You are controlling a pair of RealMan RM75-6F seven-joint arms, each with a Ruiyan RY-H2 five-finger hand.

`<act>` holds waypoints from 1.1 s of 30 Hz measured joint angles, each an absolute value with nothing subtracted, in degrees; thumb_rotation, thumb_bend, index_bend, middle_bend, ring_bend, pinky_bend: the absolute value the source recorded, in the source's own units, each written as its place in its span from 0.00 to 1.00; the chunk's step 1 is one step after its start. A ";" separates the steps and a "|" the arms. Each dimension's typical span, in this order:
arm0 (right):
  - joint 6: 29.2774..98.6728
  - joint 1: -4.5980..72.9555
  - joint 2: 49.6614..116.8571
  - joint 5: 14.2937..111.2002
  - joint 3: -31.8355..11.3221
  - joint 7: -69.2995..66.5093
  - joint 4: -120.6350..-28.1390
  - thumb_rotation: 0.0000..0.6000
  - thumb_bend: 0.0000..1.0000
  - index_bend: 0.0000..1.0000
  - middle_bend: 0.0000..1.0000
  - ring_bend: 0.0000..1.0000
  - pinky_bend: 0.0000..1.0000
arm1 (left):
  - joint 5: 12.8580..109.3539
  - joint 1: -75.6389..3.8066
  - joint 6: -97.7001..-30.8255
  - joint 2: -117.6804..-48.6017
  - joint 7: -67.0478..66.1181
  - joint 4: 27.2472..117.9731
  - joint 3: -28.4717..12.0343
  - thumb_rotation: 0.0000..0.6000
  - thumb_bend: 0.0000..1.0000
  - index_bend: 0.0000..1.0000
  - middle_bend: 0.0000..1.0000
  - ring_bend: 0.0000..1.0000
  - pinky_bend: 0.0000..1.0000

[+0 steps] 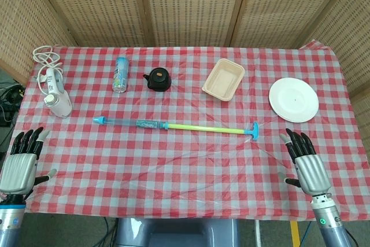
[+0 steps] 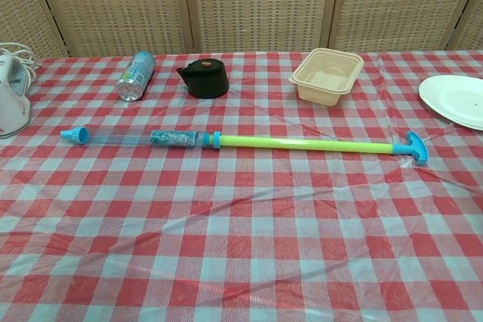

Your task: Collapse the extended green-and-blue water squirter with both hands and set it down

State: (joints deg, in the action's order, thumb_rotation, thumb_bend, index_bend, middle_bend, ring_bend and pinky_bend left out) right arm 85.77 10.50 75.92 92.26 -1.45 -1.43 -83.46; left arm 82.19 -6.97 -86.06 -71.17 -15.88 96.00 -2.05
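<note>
- Both hands sit nearest, at the table's front edge, spread and holding nothing: left hand (image 1: 20, 163), right hand (image 1: 305, 163)
- One water squirter (image 1: 173, 125) lies fully extended mid-table, untouched
- Best approach: left grips the clear barrel, right takes the T-handle, then push straight along the axis
- One each: can (image 1: 121, 74), tray (image 1: 223, 79), plate (image 1: 293, 100)

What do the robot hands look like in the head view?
Left robot hand and right robot hand match: silver-grey metal backs, black fingers with pale tips. Grey cylindrical wrists below; the right wrist shows a small green light. Loose cables visible.
</note>
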 measured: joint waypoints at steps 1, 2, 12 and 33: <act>85.52 10.52 75.87 92.08 -1.45 -1.28 -83.52 1.00 0.09 0.00 0.00 0.00 0.00 | 82.20 -6.95 -86.05 -71.20 -15.90 95.97 -2.09 1.00 0.09 0.00 0.00 0.00 0.00; 85.23 10.55 75.82 91.84 -1.47 -1.13 -83.61 1.00 0.09 0.00 0.00 0.00 0.00 | 82.19 -6.94 -86.02 -71.22 -15.94 95.92 -2.12 1.00 0.09 0.00 0.00 0.00 0.00; 84.18 10.67 75.67 91.13 -1.71 -0.65 -84.40 1.00 0.09 0.00 0.00 0.00 0.00 | 82.26 -6.60 -86.00 -70.46 -15.36 96.45 -2.25 1.00 0.09 0.00 0.00 0.00 0.00; 77.59 16.40 74.79 85.31 -8.44 3.23 -87.99 1.00 0.12 0.21 0.23 0.20 0.03 | 80.57 -6.61 -84.87 -68.23 -13.82 98.04 -3.55 1.00 0.09 0.00 0.00 0.00 0.00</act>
